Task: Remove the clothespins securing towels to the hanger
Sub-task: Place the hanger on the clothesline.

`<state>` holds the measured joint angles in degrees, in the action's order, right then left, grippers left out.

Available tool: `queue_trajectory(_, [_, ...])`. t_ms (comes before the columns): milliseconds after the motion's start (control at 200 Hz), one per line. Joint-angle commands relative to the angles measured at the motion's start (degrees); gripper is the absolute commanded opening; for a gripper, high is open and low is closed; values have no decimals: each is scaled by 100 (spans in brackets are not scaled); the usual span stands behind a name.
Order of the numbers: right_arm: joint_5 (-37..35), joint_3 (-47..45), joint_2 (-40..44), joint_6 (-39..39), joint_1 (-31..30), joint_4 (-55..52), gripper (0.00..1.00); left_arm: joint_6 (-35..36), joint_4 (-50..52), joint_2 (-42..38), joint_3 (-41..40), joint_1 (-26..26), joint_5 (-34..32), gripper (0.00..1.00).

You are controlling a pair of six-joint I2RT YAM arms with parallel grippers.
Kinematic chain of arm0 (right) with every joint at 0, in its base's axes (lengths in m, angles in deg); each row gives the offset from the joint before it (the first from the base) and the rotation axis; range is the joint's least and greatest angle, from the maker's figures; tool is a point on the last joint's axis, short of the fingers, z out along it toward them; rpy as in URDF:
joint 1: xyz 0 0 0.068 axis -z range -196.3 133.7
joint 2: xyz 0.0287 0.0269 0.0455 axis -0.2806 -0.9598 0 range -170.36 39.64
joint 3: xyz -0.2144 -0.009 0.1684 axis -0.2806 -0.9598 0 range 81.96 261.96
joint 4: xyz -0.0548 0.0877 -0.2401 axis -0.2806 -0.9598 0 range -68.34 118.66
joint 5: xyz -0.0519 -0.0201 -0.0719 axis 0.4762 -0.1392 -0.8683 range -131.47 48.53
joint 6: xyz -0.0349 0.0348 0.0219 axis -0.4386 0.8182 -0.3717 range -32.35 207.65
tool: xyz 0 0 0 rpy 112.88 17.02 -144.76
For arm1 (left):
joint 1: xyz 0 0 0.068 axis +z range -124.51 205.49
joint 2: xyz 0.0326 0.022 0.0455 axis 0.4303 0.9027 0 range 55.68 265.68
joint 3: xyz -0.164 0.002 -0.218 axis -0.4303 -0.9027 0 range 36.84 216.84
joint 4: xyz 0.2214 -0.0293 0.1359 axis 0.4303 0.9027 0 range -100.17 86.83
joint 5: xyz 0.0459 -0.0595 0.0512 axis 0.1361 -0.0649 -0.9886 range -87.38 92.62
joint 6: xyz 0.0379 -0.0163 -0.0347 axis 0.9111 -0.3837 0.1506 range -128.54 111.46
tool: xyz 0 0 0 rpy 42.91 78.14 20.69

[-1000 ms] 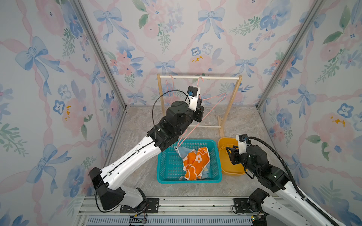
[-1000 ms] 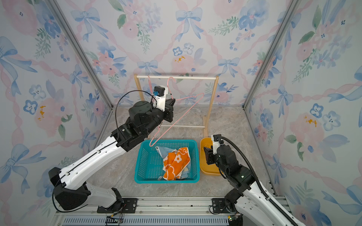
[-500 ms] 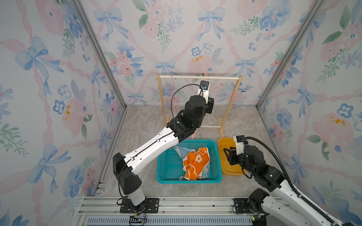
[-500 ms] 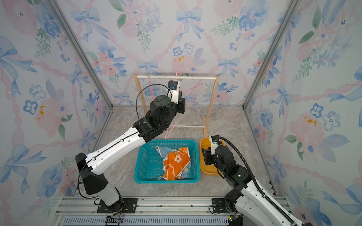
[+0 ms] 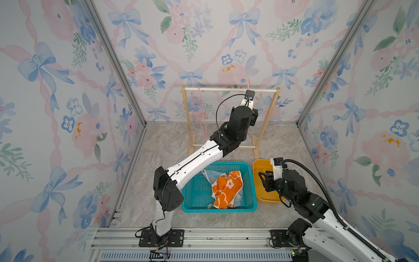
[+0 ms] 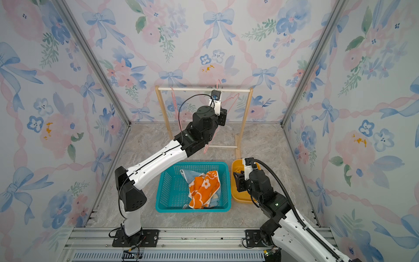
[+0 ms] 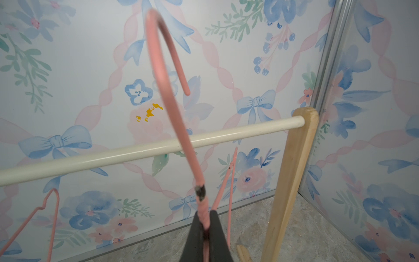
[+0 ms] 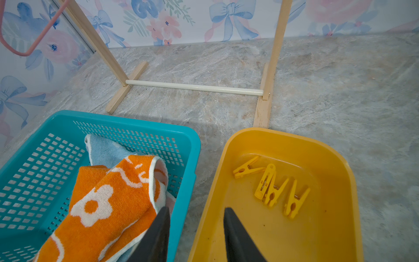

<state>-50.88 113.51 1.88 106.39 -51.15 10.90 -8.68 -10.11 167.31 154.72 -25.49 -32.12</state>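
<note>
left gripper [image 7: 206, 217] clamped on hanger [image 7: 174, 113] neck | right gripper [image 8: 196, 211] apart, empty | hanger likely light, springy, slick: you hold it best at the twisted neck

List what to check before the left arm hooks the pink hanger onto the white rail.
1. Grip: left gripper shut on the neck of the pink hanger: ok.
2. Hook top above the white rail: ok.
3. Hook tip past the rail's far side: cannot tell.
4. Both the orange towel and blue towel in the teal basket: ok.
5. Four clothespins in the yellow tub: ok.
6. Other arm: right gripper open, empty, away from the rail: ok.
</note>
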Motion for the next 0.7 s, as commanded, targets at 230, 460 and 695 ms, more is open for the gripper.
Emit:
queue_trajectory(230, [25, -144, 196, 31, 101, 96, 40, 20, -122, 498, 420, 188, 66, 0])
queue_trajectory(460, [31, -206, 308, 35, 136, 106, 40, -26, -116, 611, 367, 310, 274, 0])
queue_trajectory(695, [44, -202, 339, 46, 144, 82, 39, -164, -125, 511, -42, 385, 441, 0])
